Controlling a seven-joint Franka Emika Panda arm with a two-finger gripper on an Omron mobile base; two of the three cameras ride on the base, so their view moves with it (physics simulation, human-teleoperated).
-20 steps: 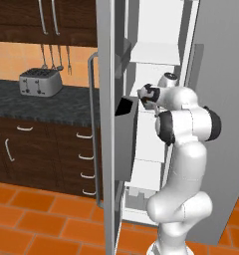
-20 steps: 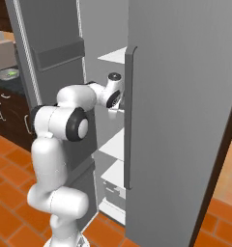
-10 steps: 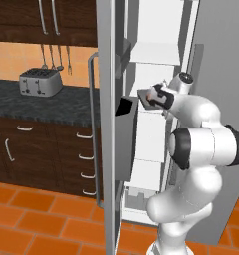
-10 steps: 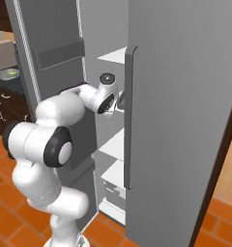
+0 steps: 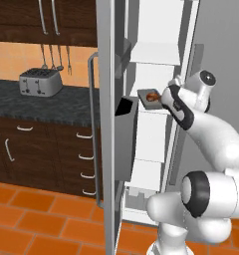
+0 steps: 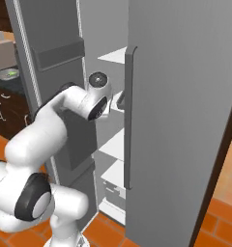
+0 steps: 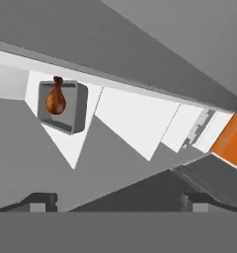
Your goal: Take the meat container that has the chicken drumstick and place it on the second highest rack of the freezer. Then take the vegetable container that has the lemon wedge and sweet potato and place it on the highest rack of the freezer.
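Observation:
The meat container [image 5: 150, 96], a small grey tray with a brown chicken drumstick in it, stands on the second white rack [image 5: 152, 108] from the top inside the open freezer. My gripper [image 5: 167, 97] hovers just right of it, apart from the tray. In the hand view the same container [image 7: 61, 106] lies some way ahead on the white rack [image 7: 133, 121]. My gripper [image 7: 119, 202] is open there, its two fingertips [image 7: 41, 201] spread wide with nothing between them.
The open freezer door [image 5: 107, 149] with its long handle [image 5: 93, 129] and a dark door bin [image 5: 125, 142] stands left of my arm. The shut grey door [image 6: 185, 120] with its handle [image 6: 129, 116] is close on the right. A toaster [image 5: 40, 82] sits on the dark counter [image 5: 52, 102].
My hand has drawn back to the right, away from the meat container, which stays on its rack. The elbow has swung out and down to the right.

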